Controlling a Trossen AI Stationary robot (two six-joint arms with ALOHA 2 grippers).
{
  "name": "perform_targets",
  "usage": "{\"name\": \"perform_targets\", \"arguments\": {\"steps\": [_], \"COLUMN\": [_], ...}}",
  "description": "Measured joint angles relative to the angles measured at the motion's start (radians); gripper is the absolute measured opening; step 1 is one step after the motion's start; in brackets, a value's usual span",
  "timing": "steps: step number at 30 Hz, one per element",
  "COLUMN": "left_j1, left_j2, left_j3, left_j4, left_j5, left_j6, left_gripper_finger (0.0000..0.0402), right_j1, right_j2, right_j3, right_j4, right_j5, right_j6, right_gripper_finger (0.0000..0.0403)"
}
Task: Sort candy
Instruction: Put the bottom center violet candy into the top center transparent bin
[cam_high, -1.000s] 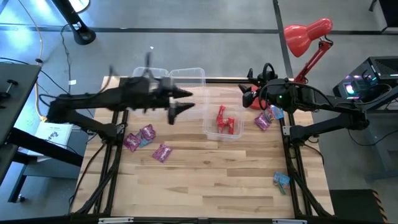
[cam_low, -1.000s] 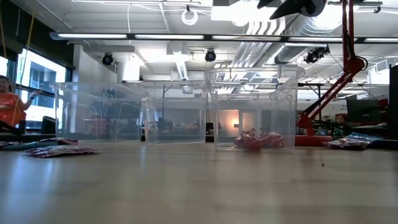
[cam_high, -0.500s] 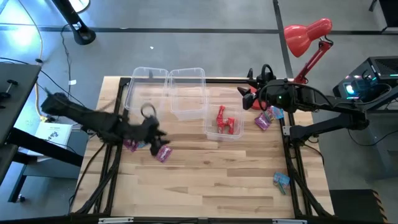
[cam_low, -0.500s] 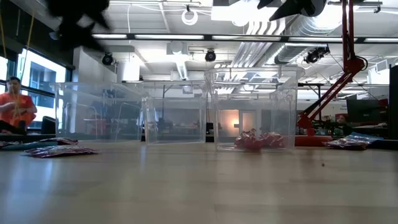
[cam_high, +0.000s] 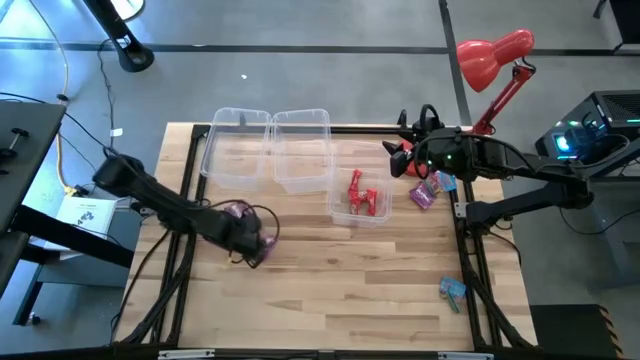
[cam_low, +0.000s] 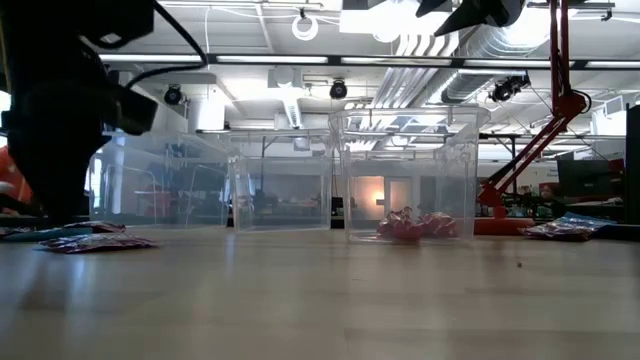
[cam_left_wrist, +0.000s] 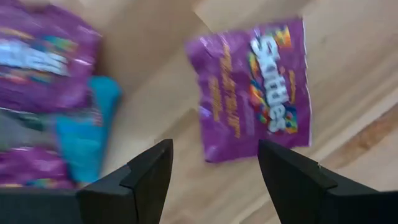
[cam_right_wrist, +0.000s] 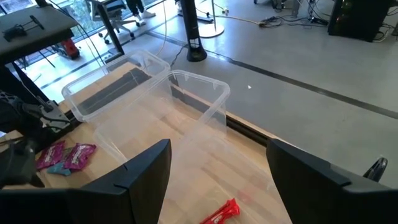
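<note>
Since the earlier high view my left end effector (cam_high: 252, 240) has swung from over the bins (cam_high: 300, 150) down to the purple packs (cam_high: 262, 245) at the tabletop's (cam_high: 330, 280) left, while the right end effector (cam_high: 400, 160) hangs open by the red-candy bin (cam_high: 362, 195). Low view: the left arm stands over the packs (cam_low: 95, 241). Left wrist: open fingers (cam_left_wrist: 143, 177) hover short of a purple pack (cam_left_wrist: 255, 121); I judge it light, crinkly, slippery, best pinched across its flat middle.
</note>
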Motion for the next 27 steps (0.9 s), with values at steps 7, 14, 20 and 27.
{"name": "perform_targets", "arguments": {"steps": [7,14,20,27], "left_j1": [0.02,0.063,0.066,0.1], "left_j2": [0.071,0.187,0.172,-0.022], "left_j3": [0.002,0.011,0.068,0.18], "left_j4": [0.132,0.132,0.072,-0.043], "left_j5": [0.022,0.033,0.021,-0.077], "left_j6": [0.004,0.035,0.135,0.257], "left_gripper_finger": [0.0227,0.0226,0.0128,0.0031], "right_j1": [0.0,0.0,0.0,0.0], "right_j2": [0.0,0.001,0.001,0.001], "right_j3": [0.0,0.0,0.0,0.0], "right_j4": [-0.009,-0.019,-0.031,-0.051], "right_j5": [0.0,0.0,0.0,0.0], "right_j6": [0.0,0.0,0.0,0.001], "right_gripper_finger": [0.0259,0.0259,0.0259,0.0259]}}
